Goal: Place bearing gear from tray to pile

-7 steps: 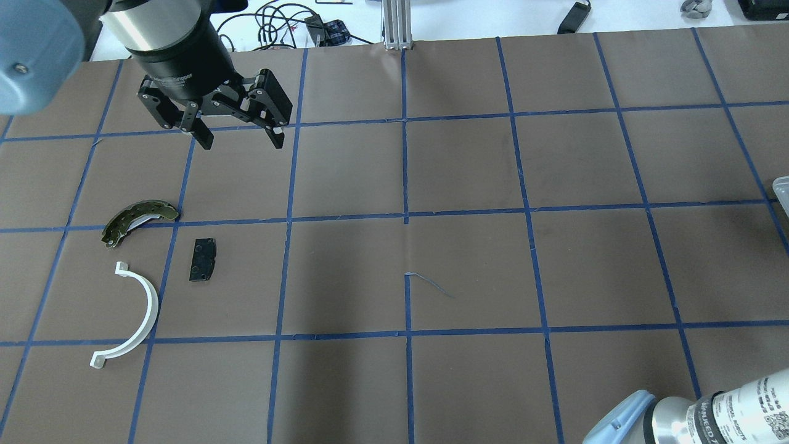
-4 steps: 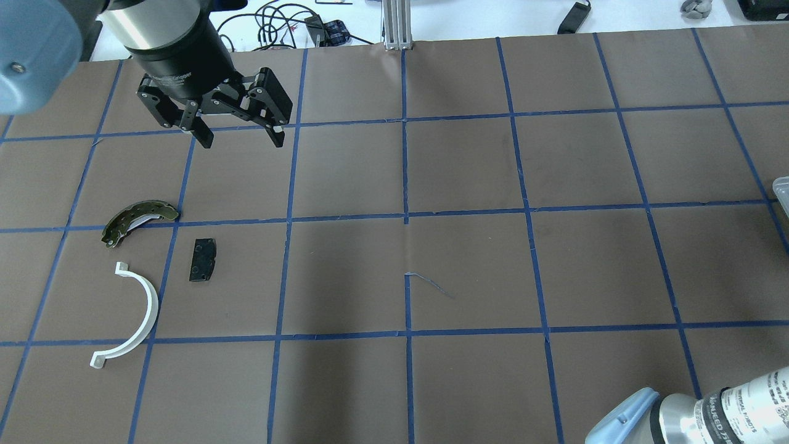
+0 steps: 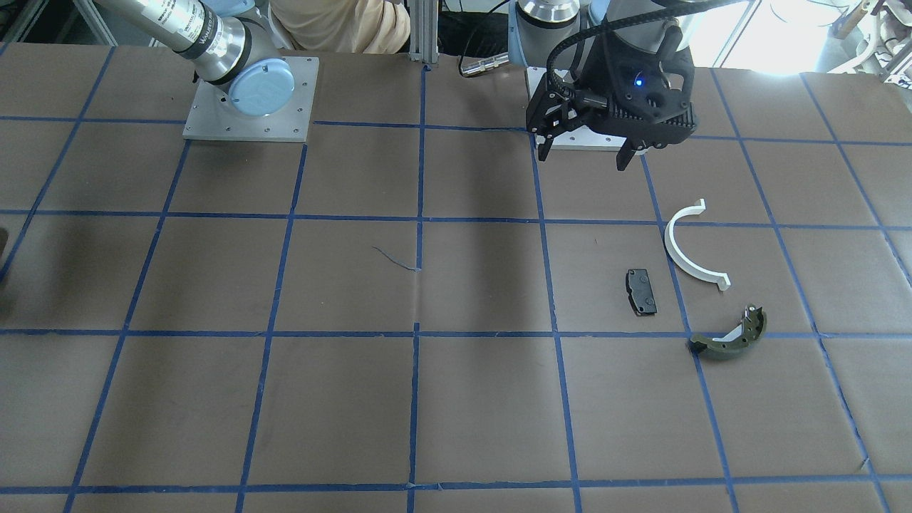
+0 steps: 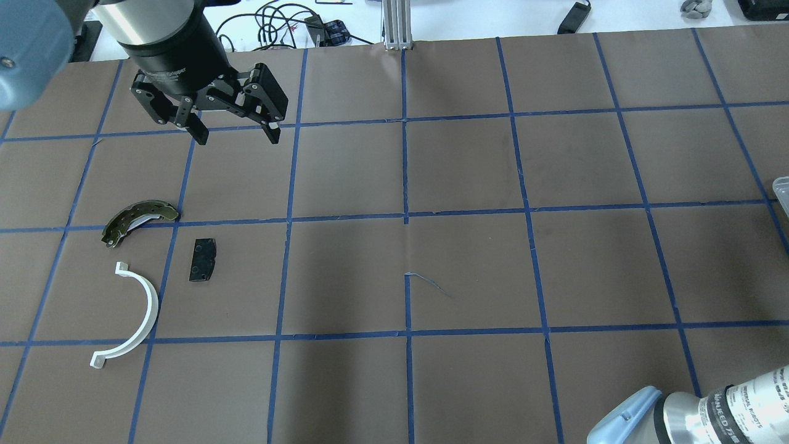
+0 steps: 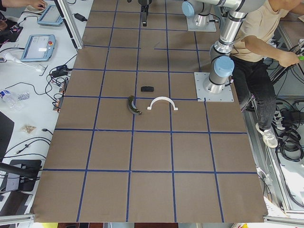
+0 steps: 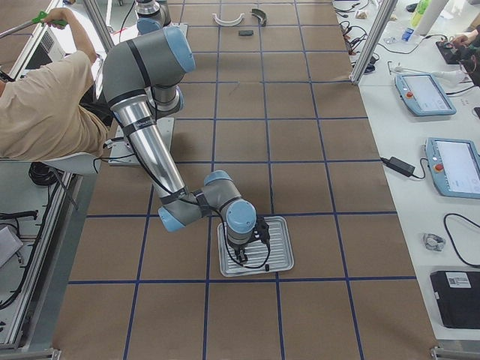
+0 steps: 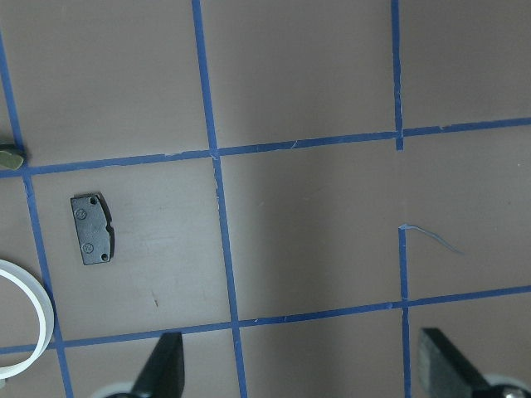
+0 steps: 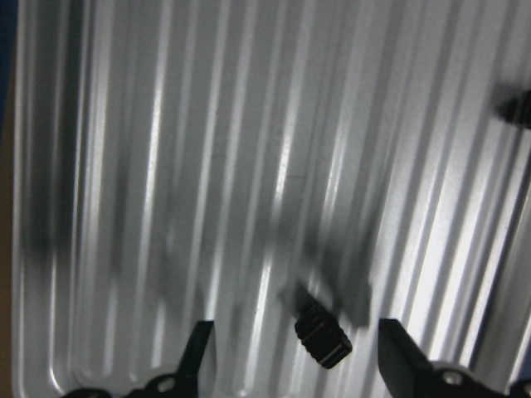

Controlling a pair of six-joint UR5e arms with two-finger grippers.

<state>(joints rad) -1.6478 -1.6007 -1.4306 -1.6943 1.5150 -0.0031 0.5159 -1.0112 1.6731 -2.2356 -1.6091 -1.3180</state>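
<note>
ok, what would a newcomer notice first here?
The left gripper hangs open above the brown gridded table, near three loose parts: white half-ring, black plate, olive brake shoe. At the other end, the right gripper sits open over a ribbed metal tray, a small black part between its jaws.

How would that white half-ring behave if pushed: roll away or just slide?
The white half-ring lies flat on the table, so it would probably slide or spin rather than roll. It looks thin and plastic, so likely light. Being an open arc, it might flex a little if squeezed.
</note>
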